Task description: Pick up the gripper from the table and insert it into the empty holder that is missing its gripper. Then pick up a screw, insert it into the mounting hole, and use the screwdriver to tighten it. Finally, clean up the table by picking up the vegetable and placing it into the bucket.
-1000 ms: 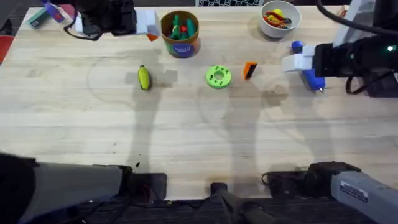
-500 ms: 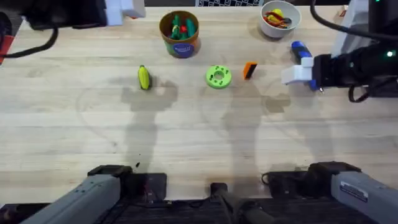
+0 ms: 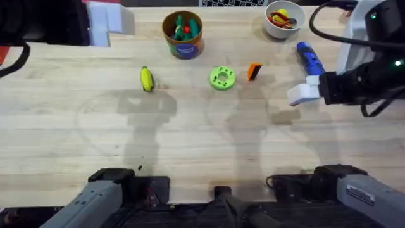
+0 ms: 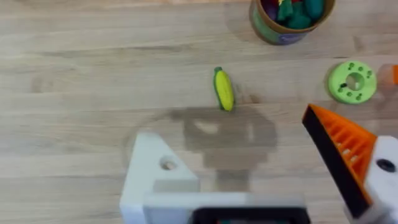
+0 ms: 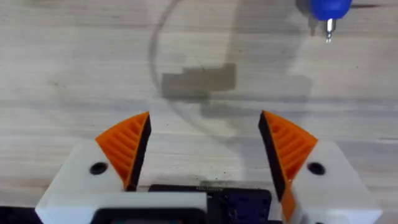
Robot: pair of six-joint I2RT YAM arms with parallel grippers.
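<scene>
The orange gripper (image 3: 254,71) lies on the table right of a green disc (image 3: 221,78). In the left wrist view, the holder (image 4: 158,171) is the bare white finger with a dark dot, facing a finger with an orange pad (image 4: 339,149). My left gripper (image 3: 111,19) (image 4: 245,162) hangs open, high over the far left. The yellow vegetable (image 3: 147,78) (image 4: 224,89) lies left of the disc. The bucket (image 3: 183,31) (image 4: 289,18) stands at the back. The blue screwdriver (image 3: 310,58) (image 5: 329,9) lies just beyond my open, empty right gripper (image 3: 299,95) (image 5: 205,143).
A white bowl (image 3: 285,18) with small colourful pieces stands at the back right. The bucket holds green and red toy pieces. The green disc (image 4: 352,81) also appears in the left wrist view. Bare wood spreads across the table's middle and front.
My left gripper has drifted left along the far edge. The right gripper has come toward the front, uncovering the screwdriver. The objects on the table have stayed put.
</scene>
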